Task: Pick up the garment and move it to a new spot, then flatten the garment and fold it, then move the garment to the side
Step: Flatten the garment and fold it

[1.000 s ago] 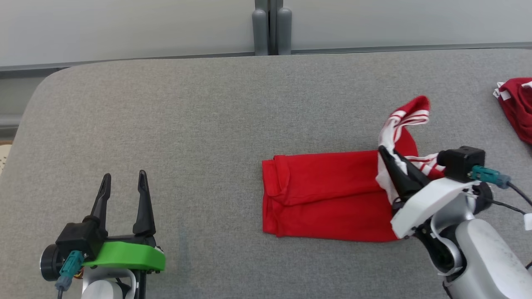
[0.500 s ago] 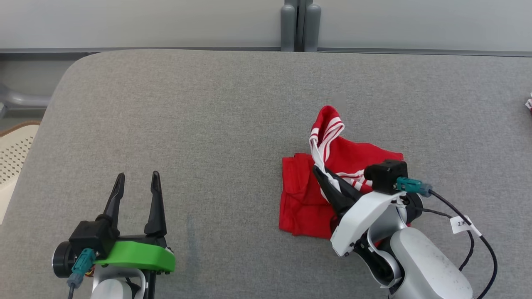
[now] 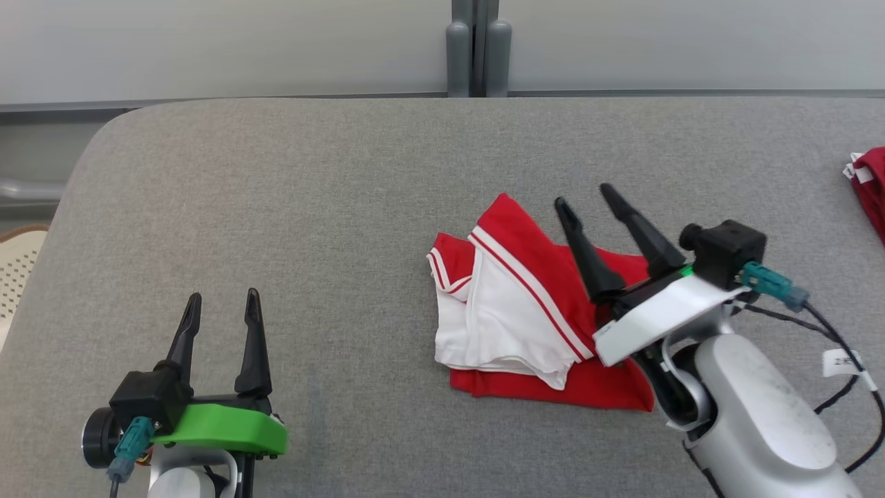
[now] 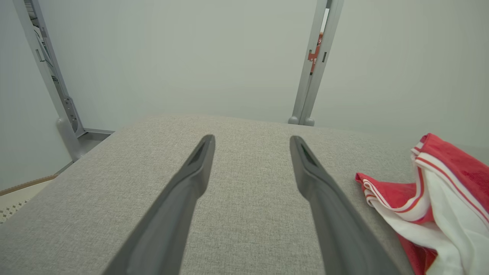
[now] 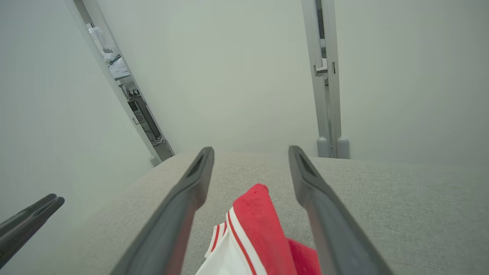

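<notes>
Red-and-white fabric garment (image 3: pixel 525 311): lies folded on the grey cloth-covered counter (image 3: pixel 276 207), right of its middle; a white panel edged with red stripes is turned over the red layer beneath.
Right pincer (image 3: pixel 582 194): long dark fingers spread wide, pinching nothing; it is over the garment's right part, tips pointing toward the counter's far edge. In the right wrist view a folded red corner shows between the two fingers, below them.
Left pincer (image 3: pixel 224 294): fingers spread, empty, over bare counter at the near left, well apart from the garment.
Second red cloth (image 3: pixel 872 190): at the counter's right edge, partly cut off, well apart from the garment.
Grey upright posts (image 3: pixel 473 59): behind the counter's far edge, against a pale wall.
</notes>
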Controlling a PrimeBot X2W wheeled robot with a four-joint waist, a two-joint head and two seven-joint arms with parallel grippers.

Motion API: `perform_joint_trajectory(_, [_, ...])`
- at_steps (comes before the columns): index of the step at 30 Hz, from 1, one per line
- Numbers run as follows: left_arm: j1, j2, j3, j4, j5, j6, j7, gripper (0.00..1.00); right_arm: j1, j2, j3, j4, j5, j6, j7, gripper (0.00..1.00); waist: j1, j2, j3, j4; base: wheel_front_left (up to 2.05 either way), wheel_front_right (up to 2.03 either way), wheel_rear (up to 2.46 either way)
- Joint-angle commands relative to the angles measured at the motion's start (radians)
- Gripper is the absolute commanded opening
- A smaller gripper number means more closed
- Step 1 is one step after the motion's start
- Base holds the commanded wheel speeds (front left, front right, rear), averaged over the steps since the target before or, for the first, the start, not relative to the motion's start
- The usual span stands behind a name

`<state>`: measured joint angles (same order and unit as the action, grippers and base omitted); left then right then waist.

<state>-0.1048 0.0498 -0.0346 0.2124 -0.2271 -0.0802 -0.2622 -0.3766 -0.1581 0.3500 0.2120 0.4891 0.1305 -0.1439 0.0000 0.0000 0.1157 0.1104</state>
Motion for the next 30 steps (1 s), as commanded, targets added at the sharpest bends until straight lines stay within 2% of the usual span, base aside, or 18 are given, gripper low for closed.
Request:
perform_joint_trajectory(1, [0.011, 0.002, 0.005, 0.000, 0.009, 0.001, -0.003, 1.00, 0.004, -0.018, -0.024, -0.016, -0.010, 0.000, -0.015, 1.00, 0.0000, 0.0000, -0.015, -0.018, 0.00, 0.00, 0.00])
perform_joint_trajectory(10, [0.020, 0.002, 0.013, -0.006, 0.017, -0.005, -0.003, 1.00, 0.126, -0.098, -0.207, -0.075, -0.035, 0.000, -0.010, 1.00, 0.0000, 0.0000, -0.022, -0.046, 0.00, 0.00, 0.00])
perform_joint_trajectory(16, [0.011, 0.002, 0.013, -0.009, 0.020, -0.008, -0.003, 1.00, 0.156, -0.114, -0.254, -0.073, -0.045, 0.000, 0.005, 1.00, 0.0000, 0.0000, -0.011, -0.046, 0.00, 0.00, 0.00])
perform_joint_trajectory(23, [0.003, 0.002, 0.009, -0.005, 0.019, -0.008, -0.003, 1.00, 0.132, -0.135, -0.226, -0.003, -0.037, 0.000, 0.013, 1.00, 0.0000, 0.0000, -0.008, -0.025, 0.00, 0.00, 0.00])
perform_joint_trajectory(30, [0.002, 0.002, 0.005, -0.006, 0.011, -0.008, -0.003, 1.00, 0.062, -0.142, -0.119, 0.056, -0.016, 0.000, 0.018, 1.00, 0.0000, 0.0000, -0.003, -0.001, 0.00, 0.00, 0.00])
